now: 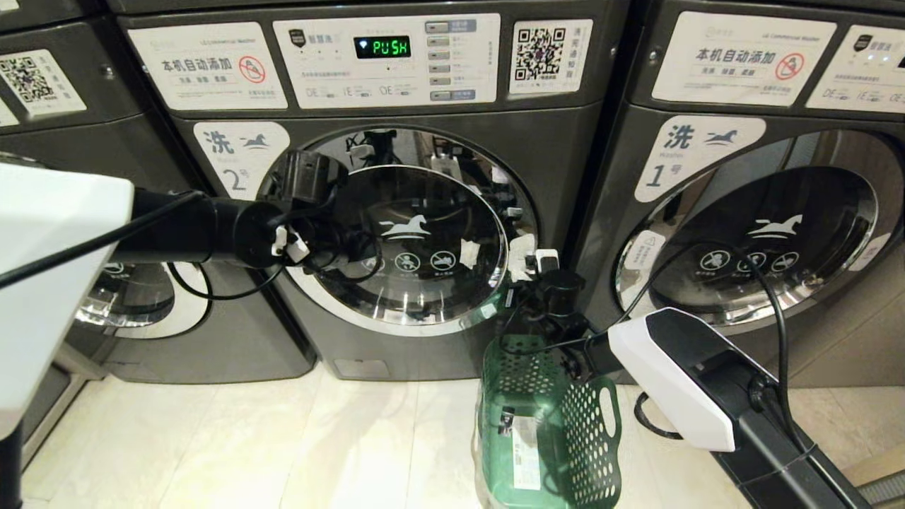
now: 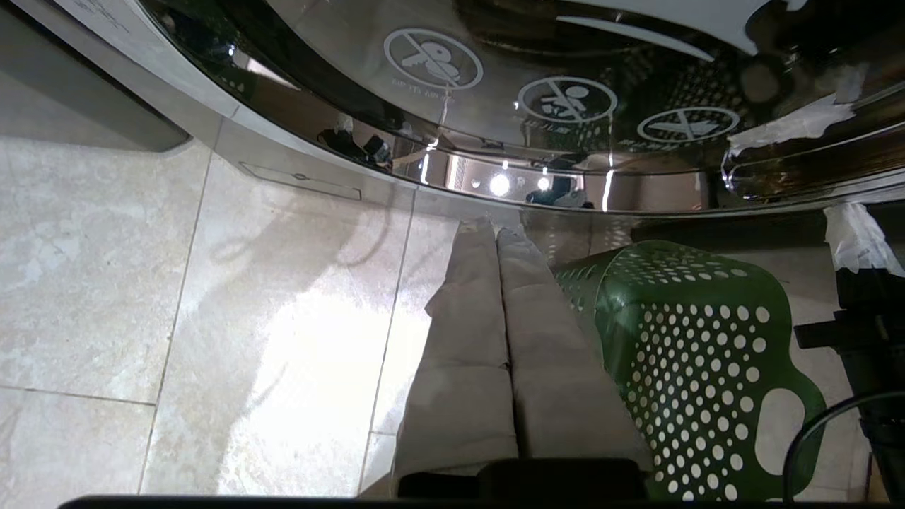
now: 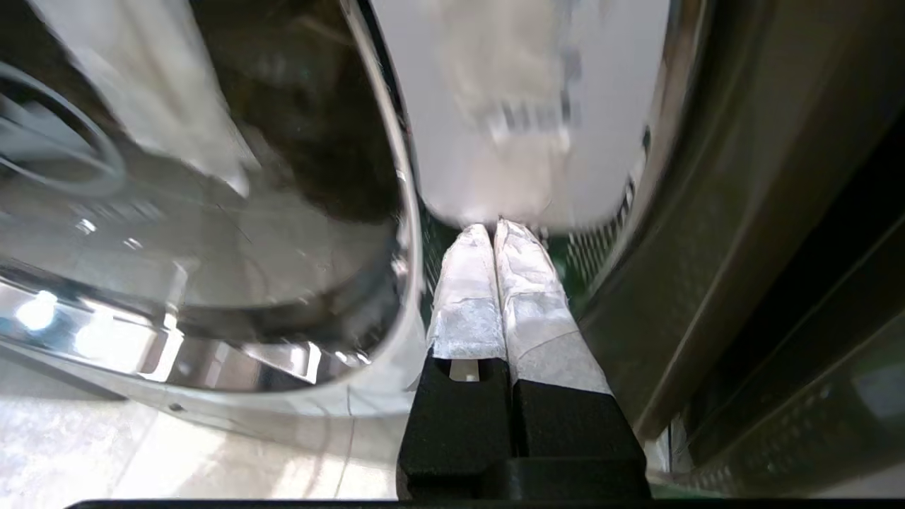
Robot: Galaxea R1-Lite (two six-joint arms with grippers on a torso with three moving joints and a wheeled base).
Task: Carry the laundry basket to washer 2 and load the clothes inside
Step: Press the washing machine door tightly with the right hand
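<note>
Laundry basket (image 1: 548, 424) parked on floor just right of washer 2 (image 1: 410, 233), door shut, likely staged for loading; left end effector (image 2: 495, 237) and right end effector (image 3: 495, 233) both closed, empty; clothes not visible.

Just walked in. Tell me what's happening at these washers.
A two-armed robot faces washer 2, whose round door is closed and whose display reads PUSH. The green laundry basket stands on the tiled floor just in front, toward washer 1. The left gripper hangs shut and empty before the lower part of the door. The right gripper, also shut and empty, is at the door's right edge above the basket. No clothes can be made out in these views, and nothing is loaded.
</note>
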